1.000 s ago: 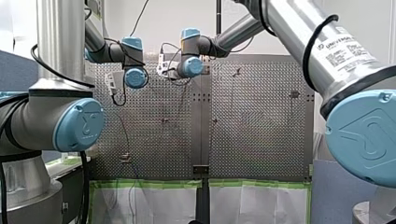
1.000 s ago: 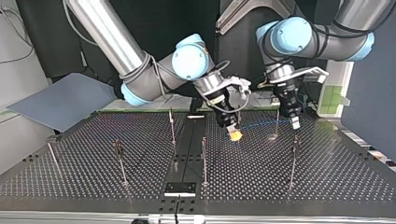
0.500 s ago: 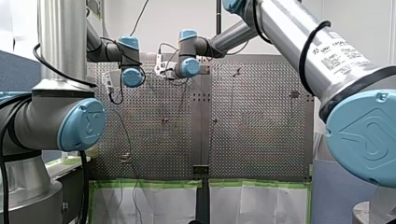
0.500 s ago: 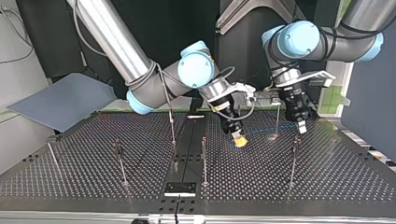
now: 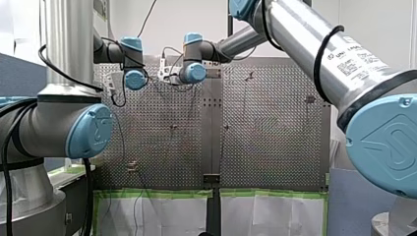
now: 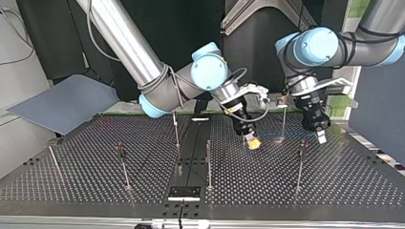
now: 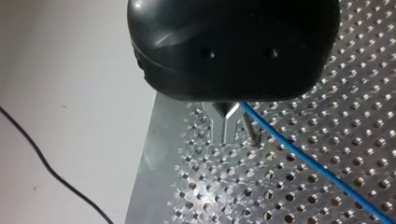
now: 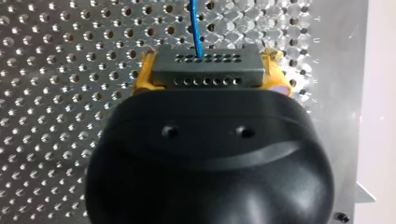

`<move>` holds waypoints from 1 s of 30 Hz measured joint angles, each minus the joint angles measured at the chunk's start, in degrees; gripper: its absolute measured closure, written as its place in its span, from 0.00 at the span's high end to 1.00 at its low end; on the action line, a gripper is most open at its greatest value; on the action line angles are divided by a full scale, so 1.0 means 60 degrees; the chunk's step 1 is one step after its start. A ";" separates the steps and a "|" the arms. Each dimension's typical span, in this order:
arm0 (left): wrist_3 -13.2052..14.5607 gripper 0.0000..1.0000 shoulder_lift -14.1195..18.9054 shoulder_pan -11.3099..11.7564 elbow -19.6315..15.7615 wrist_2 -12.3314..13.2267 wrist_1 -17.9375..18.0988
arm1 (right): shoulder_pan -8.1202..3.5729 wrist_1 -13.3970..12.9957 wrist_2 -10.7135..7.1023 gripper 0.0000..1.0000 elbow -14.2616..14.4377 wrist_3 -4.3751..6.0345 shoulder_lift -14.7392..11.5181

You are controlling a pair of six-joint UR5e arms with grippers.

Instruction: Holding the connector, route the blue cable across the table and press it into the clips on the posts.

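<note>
Perforated bench (image 6: 95, 181) with upright posts (image 6: 208, 162). Right jaws, yellow-padded, closed on the grey connector (image 8: 208, 70) high over the bench; blue cable (image 7: 308, 161) leaves it ahead. Left jaws, metal, closed, cable passing just beside them.

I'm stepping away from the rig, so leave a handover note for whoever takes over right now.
My right claw: shut on the connector, blue cable leading out of it.
My left claw: shut; cable passes beside its fingers, pinch unclear.
Both high over the table, right of centre in the top view.
Done: connector held.
To do: no cable seen clipped on the posts; route and press it in.
</note>
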 joint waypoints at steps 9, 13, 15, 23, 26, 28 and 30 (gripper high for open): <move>-0.0038 0.00 -0.0145 0.0297 0.0129 0.0502 0.0117 | -0.0017 0.0117 0.0000 0.00 -0.0395 0.0089 0.0019; -0.0096 0.00 -0.0435 0.0437 0.0350 0.0629 0.0154 | -0.0055 0.0122 0.0000 0.00 -0.0443 0.0112 0.0031; -0.0131 0.00 -0.0589 0.0514 0.0489 0.0739 0.0174 | -0.0079 0.0122 0.0000 0.00 -0.0452 0.0116 0.0040; -0.0217 0.00 -0.0736 0.0798 0.0804 0.1233 0.0267 | -0.0148 0.0127 -0.0035 0.00 -0.0624 0.0118 0.0215; -0.0299 0.00 -0.0842 0.0905 0.0861 0.1444 0.0354 | -0.0149 0.0134 -0.0040 0.00 -0.0669 0.0119 0.0277; -0.0328 0.00 -0.0990 0.0975 0.0938 0.1617 0.0382 | -0.0151 0.0137 -0.0042 0.00 -0.0682 0.0119 0.0298; -0.0344 0.00 -0.1131 0.1041 0.1007 0.1792 0.0427 | -0.0172 0.0133 -0.0040 0.00 -0.0707 0.0119 0.0308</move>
